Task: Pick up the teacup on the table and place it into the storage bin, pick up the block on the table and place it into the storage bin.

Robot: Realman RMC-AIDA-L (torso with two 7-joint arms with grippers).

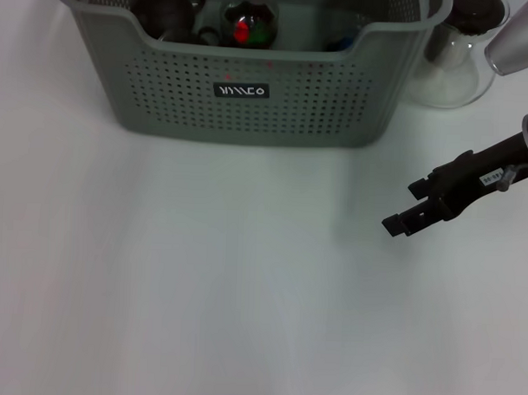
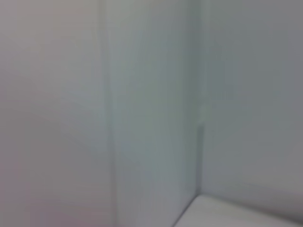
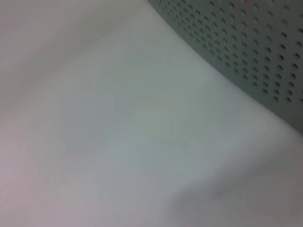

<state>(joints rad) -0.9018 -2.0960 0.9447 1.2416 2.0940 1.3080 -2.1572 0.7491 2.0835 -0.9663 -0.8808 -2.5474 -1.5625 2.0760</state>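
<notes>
White tabletop fills most of the head view, plain and flat. Storage bin sits at the top centre of the frame: grey-green, perforated walls, handle cut-out in the near rim, small black label with white logo on the near wall. Inside it, dark rounded items at upper left, hard to identify, and a clear rounded object with red and green inside near the middle. Cannot pick out a teacup or a block with certainty. Clear glass jug stands just beside the bin's right end, at the top right of the frame, something dark in it.

Right gripper is at the right edge, mid-height, black, pointing toward frame left, above the table and well apart from the bin; its fingers are spread, nothing between them. Right wrist view shows bare table plus the bin's perforated wall at upper right. Left gripper not seen anywhere; left wrist view is only pale blurred surfaces, cannot tell what.
</notes>
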